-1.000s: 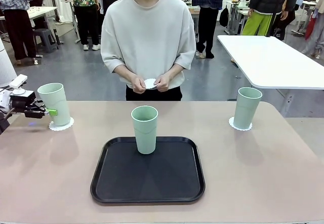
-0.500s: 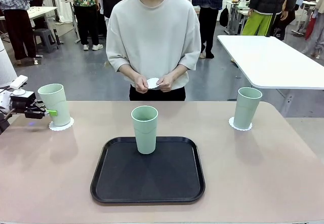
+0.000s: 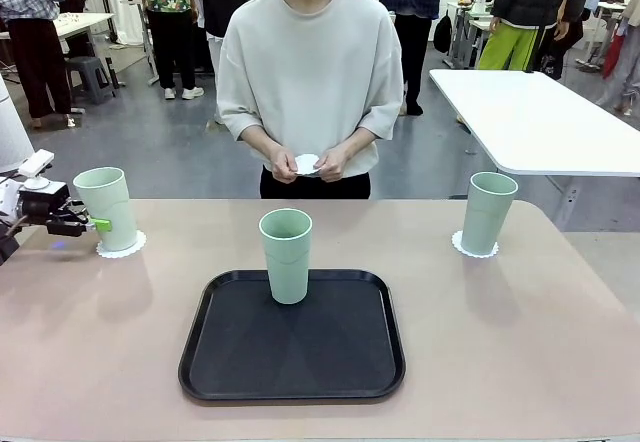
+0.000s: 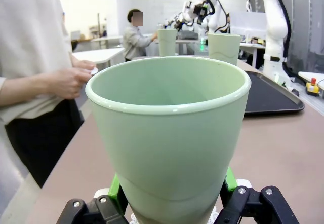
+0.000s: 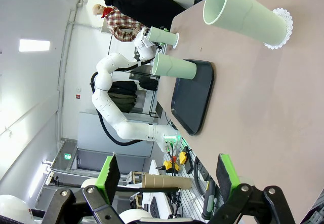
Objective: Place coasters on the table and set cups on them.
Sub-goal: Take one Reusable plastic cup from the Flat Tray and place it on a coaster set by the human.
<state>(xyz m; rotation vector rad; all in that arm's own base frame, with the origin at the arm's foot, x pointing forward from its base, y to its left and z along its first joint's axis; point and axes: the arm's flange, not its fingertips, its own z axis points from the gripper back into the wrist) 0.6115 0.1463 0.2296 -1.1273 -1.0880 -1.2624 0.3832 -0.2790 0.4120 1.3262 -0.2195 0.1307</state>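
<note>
- Front view: my left gripper [image 3: 98, 224] clamps the left cup [image 3: 106, 205], which stands on the left coaster [image 3: 122, 246] under the fingertips.
- Left wrist view: green pads [image 4: 115, 193] press that cup's lower wall.
- Right wrist view: my right gripper [image 5: 167, 176] gapes, holding nothing; the right cup [image 5: 243, 16] sits on the right coaster [image 5: 284, 29] well ahead.

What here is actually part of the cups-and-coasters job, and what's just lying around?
In the job: left cup, middle cup, right cup; left coaster, right coaster; third coaster in the person's hands; pink table.
Just about: black tray under the middle cup; white table behind.
</note>
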